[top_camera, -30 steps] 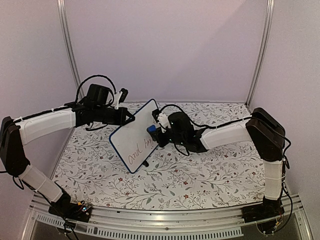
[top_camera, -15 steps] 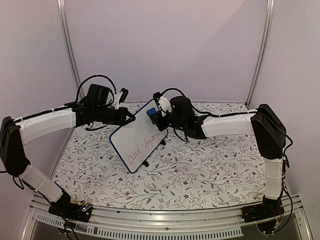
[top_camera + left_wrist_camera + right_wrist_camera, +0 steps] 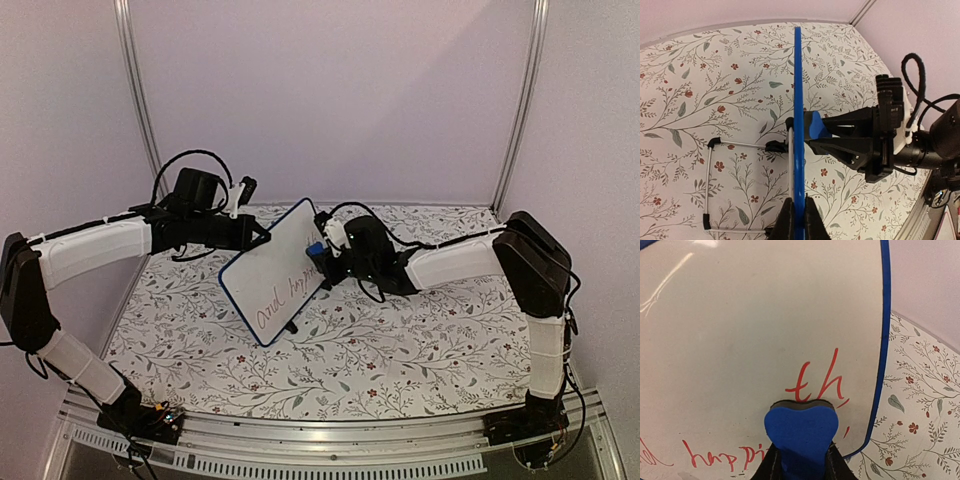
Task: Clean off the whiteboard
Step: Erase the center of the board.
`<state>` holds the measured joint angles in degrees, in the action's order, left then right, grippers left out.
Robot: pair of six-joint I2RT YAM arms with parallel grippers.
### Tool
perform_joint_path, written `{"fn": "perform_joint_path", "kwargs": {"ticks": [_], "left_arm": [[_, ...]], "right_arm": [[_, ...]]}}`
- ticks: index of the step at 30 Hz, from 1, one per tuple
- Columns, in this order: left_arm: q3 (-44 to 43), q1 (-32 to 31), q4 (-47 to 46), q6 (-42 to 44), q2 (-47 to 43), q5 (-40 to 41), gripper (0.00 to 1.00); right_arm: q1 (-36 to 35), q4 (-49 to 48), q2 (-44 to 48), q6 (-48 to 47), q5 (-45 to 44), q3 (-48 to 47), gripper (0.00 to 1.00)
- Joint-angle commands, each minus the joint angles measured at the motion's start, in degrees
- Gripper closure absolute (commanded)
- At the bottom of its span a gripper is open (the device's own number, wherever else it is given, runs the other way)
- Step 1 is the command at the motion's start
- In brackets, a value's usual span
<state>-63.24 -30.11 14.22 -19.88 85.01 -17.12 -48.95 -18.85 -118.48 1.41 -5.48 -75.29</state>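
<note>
The whiteboard [image 3: 276, 270] is white with a dark-blue edge and stands tilted on the table, bearing red handwriting [image 3: 820, 382]. My left gripper [image 3: 262, 238] is shut on its upper left edge; in the left wrist view the board shows edge-on as a blue line [image 3: 798, 100] between the fingertips [image 3: 799, 220]. My right gripper [image 3: 318, 255] is shut on a blue eraser [image 3: 801, 432] whose dark felt face presses on the board just below the letters "th". The eraser also shows in the left wrist view [image 3: 816, 127].
The table has a floral cloth [image 3: 400, 340]. A wire stand [image 3: 710, 185] with black feet shows behind the board. Pale walls and metal posts [image 3: 135, 90] enclose the back and sides.
My right gripper with the eraser went from the board's middle up to its top right corner, then came back down onto the writing. The left arm and board have stayed put.
</note>
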Motion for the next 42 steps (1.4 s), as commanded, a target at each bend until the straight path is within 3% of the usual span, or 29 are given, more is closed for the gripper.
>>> {"fn": "perform_joint_path", "kwargs": {"ticks": [1,19,33,42], "left_arm": [[1.4,-1.5,2.5,0.4,1.4,-2.7,1.0],[1.5,-1.5,2.5,0.5,1.2,-2.6,1.0],[1.4,-1.5,2.4,0.4,1.2,-2.9,1.0],[1.5,-1.4,2.3,0.4,1.3,-2.9,1.0]], "right_arm": [[0.4,-1.7,-0.6,0.8,-0.6,2.5,0.84],[1.4,1.5,-0.6,-3.0,-0.9,-9.4,0.83],[1.4,-0.9,-3.1,1.1,0.9,0.9,0.84],[1.1,-1.0,-2.3,0.6,1.5,-1.0,0.84]]}}
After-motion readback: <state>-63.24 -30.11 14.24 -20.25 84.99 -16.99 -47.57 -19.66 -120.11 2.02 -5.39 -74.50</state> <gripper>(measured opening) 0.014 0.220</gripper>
